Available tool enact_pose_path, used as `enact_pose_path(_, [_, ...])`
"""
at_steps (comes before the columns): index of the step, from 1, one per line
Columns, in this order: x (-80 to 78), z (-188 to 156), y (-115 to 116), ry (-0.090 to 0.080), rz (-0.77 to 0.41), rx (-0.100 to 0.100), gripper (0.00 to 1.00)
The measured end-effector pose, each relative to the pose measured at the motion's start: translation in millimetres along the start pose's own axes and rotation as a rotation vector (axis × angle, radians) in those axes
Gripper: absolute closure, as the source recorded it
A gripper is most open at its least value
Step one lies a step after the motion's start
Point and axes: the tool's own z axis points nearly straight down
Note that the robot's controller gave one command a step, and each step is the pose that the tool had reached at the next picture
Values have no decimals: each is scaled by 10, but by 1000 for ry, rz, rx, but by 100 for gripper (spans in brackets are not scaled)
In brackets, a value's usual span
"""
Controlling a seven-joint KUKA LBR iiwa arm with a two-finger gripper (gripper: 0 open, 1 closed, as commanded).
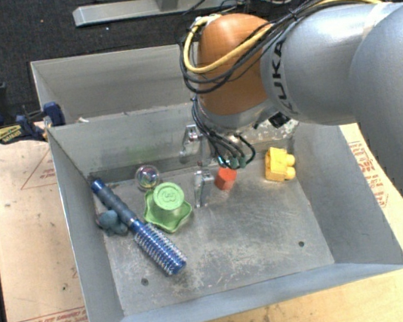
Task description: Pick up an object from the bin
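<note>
**While the gripper hangs low in the bin, a red-orange block lies just beside it**

Where the grey KUKA arm (340,72) reaches in from the view's right, it covers the bin's upper right part, and its rounded orange wrist cover (227,60), looped with yellow and black cables, sits above the back wall. The grey metal bin (278,251) has sloping walls and a scuffed, flat floor, and most of the near half of that floor is bare. Below the cover the gripper (204,186) points down toward the floor a little behind the middle. Whether it is released or clenched cannot be told from this angle, and no object can be made out in its grasp.

A blue hairbrush (141,231) lies slantwise on the left of the floor, its bristled head toward the near wall and its handle toward the back. To its right sits an upturned green cup (168,204) with a wavy rim, just left of the gripper. A yellow toy block (279,164) rests well to the right, near the right wall. The small red-orange block (225,178) lies just right of the gripper, the closest thing to it. A small shiny ball (146,176) sits behind the cup, and a blue-grey lump (110,221) touches the brush handle.
</note>
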Motion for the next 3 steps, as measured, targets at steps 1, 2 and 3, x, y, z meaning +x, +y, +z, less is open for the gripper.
enact_pose_path(1, [329, 547, 597, -16, -164, 0, 0])
enact_pose_path(2, [338, 563, 611, -14, -166, -1, 100])
enact_pose_path(3, [289, -1080, 555, -18, -211, 0, 100])
